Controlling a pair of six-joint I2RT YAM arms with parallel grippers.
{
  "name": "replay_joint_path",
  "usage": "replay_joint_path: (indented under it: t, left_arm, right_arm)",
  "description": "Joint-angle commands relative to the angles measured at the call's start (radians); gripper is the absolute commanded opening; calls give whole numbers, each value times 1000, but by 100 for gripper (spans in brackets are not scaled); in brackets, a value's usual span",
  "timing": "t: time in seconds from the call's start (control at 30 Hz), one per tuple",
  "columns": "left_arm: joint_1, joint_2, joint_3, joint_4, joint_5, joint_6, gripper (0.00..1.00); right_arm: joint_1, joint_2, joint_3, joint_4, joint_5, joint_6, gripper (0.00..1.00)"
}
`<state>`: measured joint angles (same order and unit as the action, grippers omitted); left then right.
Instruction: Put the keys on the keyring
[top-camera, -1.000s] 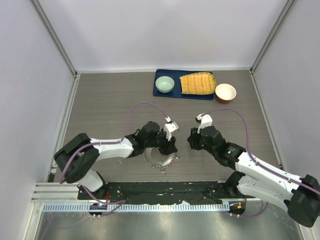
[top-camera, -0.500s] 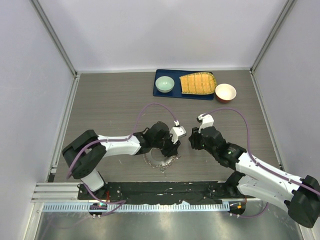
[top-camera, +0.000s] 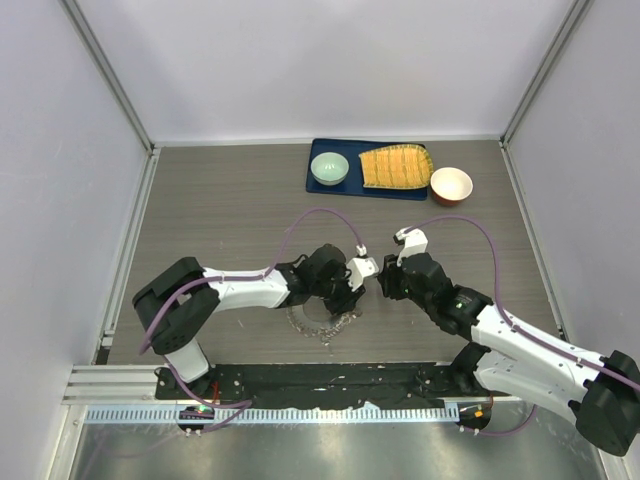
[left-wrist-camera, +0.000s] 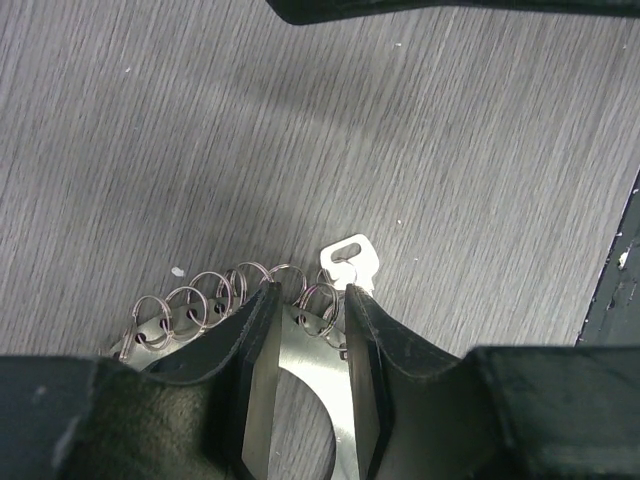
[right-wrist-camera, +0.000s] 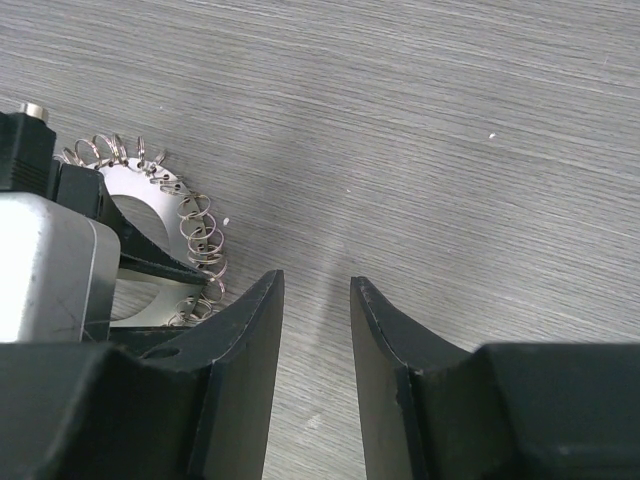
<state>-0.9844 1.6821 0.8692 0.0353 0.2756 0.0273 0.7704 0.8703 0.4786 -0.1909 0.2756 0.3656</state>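
The keyring (top-camera: 316, 320) is a flat grey metal ring fringed with small wire loops, lying on the wooden table. My left gripper (top-camera: 343, 298) sits over its right side. In the left wrist view its fingers (left-wrist-camera: 307, 290) are parted over the ring's flat band (left-wrist-camera: 300, 365). A small silver key (left-wrist-camera: 351, 262) lies at the ring's outer edge, its slotted head caught in one wire loop. My right gripper (top-camera: 386, 285) hangs just right of the left one, open and empty above bare table (right-wrist-camera: 317, 283). The ring (right-wrist-camera: 135, 190) and the left gripper's body (right-wrist-camera: 45, 260) show at its left.
A blue tray (top-camera: 345, 190) at the back holds a pale green bowl (top-camera: 329, 168) and a ribbed yellow-orange piece (top-camera: 396, 167). An orange bowl (top-camera: 451, 185) stands right of the tray. A black rail (top-camera: 330, 378) runs along the near table edge.
My left gripper has moved down over the keyring and turned a little. The right arm has barely moved.
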Motion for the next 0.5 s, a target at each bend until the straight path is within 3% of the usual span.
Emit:
replay_joint_path:
  t: [0.0,0.2,0.47]
  left_arm:
    - [-11,18,31,-32,-25,22,35]
    - [-22,-1,27,-75,-65,20,41]
    - [-23,-56,10,-5,-115,-23,49]
  right_arm:
    - [1,-5,5,39,17,2,39]
    - [1,-5,-1,45,13,-1,39]
    - [1,-4,-3,51,-1,3,39]
